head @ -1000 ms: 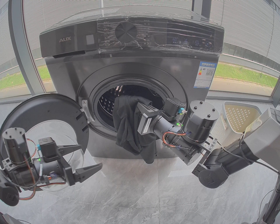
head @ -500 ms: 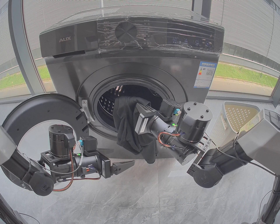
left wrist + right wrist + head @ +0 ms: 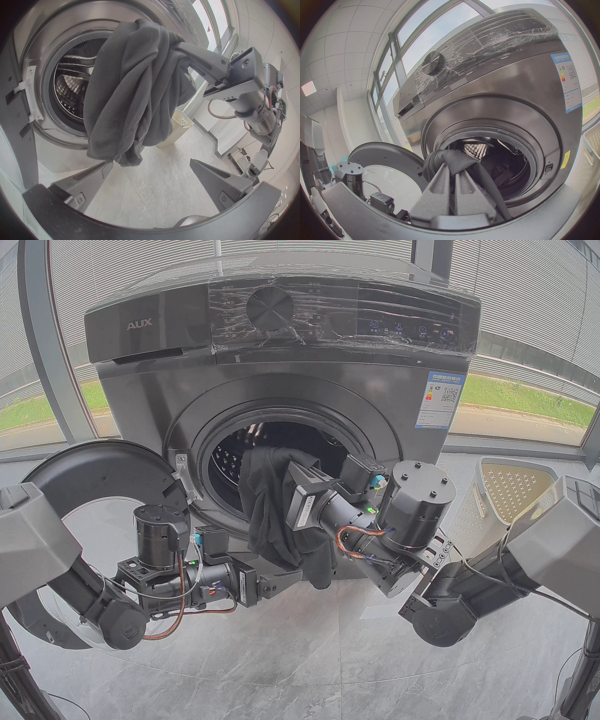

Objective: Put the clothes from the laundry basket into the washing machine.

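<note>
Because most of the dark garment (image 3: 269, 509) hangs outside the drum opening (image 3: 228, 459) of the washing machine (image 3: 281, 377), it could be dropped onto the floor (image 3: 281, 652) if released here, or snagged on the lower rim when pushed in. A bunched fold is clamped by the right pincer (image 3: 451, 170), its jaws nearly closed, just before the opening. The left pincer (image 3: 151, 162) is held wide under the hanging hem, with nothing gripped; contact cannot be told. The laundry basket (image 3: 512, 490) is seen beside the machine.
</note>
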You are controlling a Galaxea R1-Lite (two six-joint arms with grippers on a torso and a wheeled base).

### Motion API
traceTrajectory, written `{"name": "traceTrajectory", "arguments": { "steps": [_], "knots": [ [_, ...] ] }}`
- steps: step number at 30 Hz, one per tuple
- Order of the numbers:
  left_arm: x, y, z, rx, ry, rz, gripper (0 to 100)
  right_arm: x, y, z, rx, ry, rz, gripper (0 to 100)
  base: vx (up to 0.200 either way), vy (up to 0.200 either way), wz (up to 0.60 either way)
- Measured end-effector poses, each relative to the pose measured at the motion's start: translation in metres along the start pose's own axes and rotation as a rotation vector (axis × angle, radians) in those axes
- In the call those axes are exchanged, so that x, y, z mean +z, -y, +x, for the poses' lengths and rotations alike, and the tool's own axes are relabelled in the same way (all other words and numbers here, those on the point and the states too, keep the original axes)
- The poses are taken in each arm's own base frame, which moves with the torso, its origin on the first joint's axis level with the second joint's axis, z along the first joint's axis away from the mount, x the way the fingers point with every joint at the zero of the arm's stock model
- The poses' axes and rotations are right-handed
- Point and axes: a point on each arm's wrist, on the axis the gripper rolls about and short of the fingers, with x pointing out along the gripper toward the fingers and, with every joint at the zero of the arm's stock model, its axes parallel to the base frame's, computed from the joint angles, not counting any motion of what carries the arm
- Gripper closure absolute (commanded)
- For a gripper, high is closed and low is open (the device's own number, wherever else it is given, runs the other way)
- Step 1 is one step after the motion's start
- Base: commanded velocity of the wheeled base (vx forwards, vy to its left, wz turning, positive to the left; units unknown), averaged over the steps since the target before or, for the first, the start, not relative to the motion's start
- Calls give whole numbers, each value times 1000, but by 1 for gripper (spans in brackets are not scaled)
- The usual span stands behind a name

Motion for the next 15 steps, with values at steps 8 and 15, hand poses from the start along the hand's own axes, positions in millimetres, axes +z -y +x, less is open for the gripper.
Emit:
{"name": "traceTrajectory", "arguments": {
  "steps": [8,15],
  "knots": [
    [4,-7,15,55,31,7,0,0,-1,0,2,-1,-2,100,0,0,0],
    [13,-7,25,73,80,20,0,-1,-1,-1,1,-4,-1,100,0,0,0]
  ]
}}
